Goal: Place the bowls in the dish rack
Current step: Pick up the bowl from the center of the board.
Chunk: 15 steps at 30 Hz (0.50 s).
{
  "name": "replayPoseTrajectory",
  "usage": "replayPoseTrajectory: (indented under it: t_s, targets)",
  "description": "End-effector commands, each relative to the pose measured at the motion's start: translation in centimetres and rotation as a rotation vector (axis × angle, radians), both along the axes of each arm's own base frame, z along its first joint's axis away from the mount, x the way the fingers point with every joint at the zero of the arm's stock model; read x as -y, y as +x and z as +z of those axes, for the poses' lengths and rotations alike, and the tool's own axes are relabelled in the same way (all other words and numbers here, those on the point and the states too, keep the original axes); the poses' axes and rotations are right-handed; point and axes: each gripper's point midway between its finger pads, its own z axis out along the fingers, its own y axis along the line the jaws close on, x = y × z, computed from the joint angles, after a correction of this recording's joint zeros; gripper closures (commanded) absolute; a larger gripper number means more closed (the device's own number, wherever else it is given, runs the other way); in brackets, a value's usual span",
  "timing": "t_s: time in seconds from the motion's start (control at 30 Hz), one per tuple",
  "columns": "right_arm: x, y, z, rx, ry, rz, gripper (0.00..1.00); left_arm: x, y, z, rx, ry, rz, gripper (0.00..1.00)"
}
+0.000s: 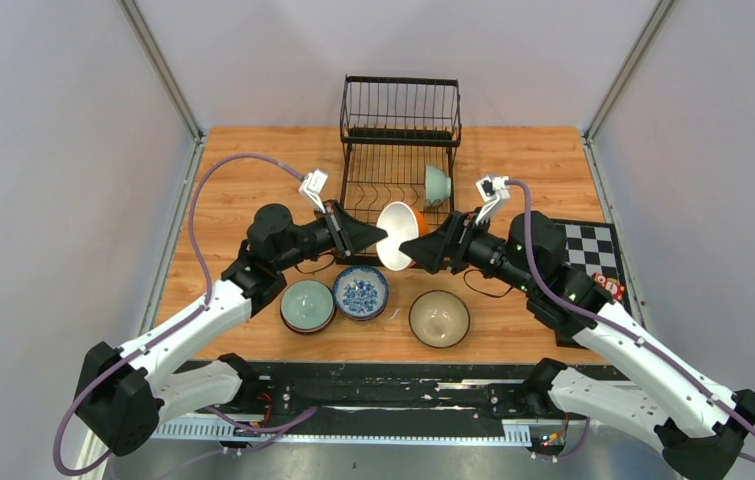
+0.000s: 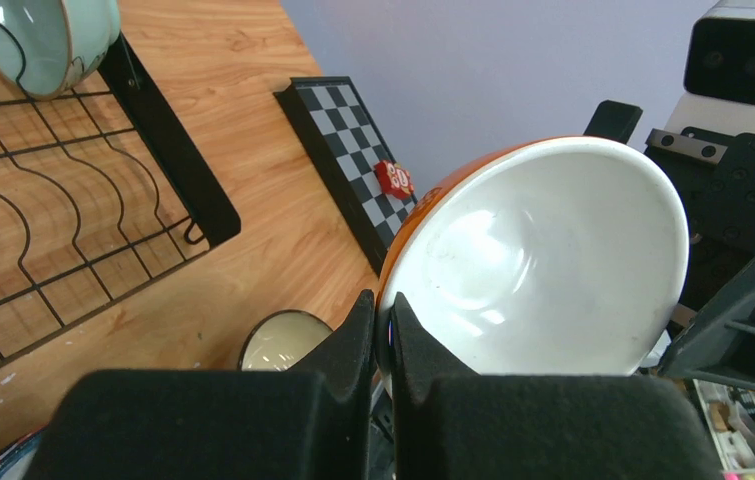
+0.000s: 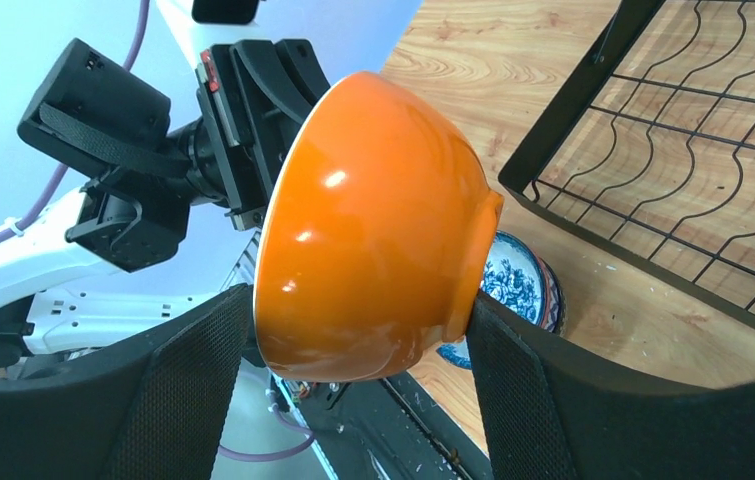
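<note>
Wooden and warm brown, the table (image 1: 253,180) is being occupied at its far middle by the dish rack (image 1: 398,150), made of black wire, with its basket tier on the far side. A checkered board (image 1: 593,250) is being kept at the table's right edge.

Just near of the rack, between the two arms, the orange bowl (image 1: 398,235) is being held off the table, tipped on its side, with its white inside turned to the left. Its rim is being pinched by the left gripper (image 2: 381,305), whose jaws are closed tight on it. The bowl is being straddled by the right gripper (image 3: 358,305), its jaws spread wide to either side. Whether they are pressing on it cannot be told.

A celadon bowl (image 1: 437,184) is being propped on edge at the right of the rack's slotted base. Nearer, a green bowl (image 1: 307,305), a blue-and-white bowl (image 1: 360,291) just beside it and a pale bowl (image 1: 439,318) farther right are being left on the table.
</note>
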Motion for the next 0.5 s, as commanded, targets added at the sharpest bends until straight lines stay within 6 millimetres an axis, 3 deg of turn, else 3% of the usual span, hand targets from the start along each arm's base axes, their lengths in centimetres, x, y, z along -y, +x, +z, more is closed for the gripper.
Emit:
replayPoseTrajectory:
  t_s: [0.0, 0.17, 0.23, 0.27, 0.33, 0.37, 0.47]
  targets:
    - [-0.04, -0.99, 1.5, 0.033, 0.01, 0.041, 0.21, -0.42, 0.5, 2.86, 0.086, -0.016, 0.027, 1.0]
    - [-0.03, -0.99, 1.67, 0.039, 0.01, 0.042, 0.24, -0.41, 0.46, 3.18, 0.097, -0.015, 0.022, 1.0]
    - [-0.1, -1.01, 1.78, 0.042, 0.012, 0.046, 0.31, -0.36, 0.41, 3.2, 0.099, -0.013, 0.018, 1.0]
    - [-0.13, -1.03, 1.8, 0.043, 0.013, 0.048, 0.44, -0.35, 0.41, 3.21, 0.1, -0.011, 0.017, 1.0]
    - [-0.09, -0.88, 1.77, 0.044, 0.01, 0.04, 0.88, -0.31, 0.4, 3.18, 0.098, -0.011, 0.012, 1.0]
    - [-0.04, -0.74, 1.75, 0.043, 0.01, 0.032, 0.96, -0.23, 0.28, 3.2, 0.098, -0.013, 0.005, 1.0]
    - [0.13, -0.54, 1.99, 0.052, 0.013, 0.017, 0.97, 0.01, 0.18, 2.8, 0.085, -0.017, -0.011, 1.0]
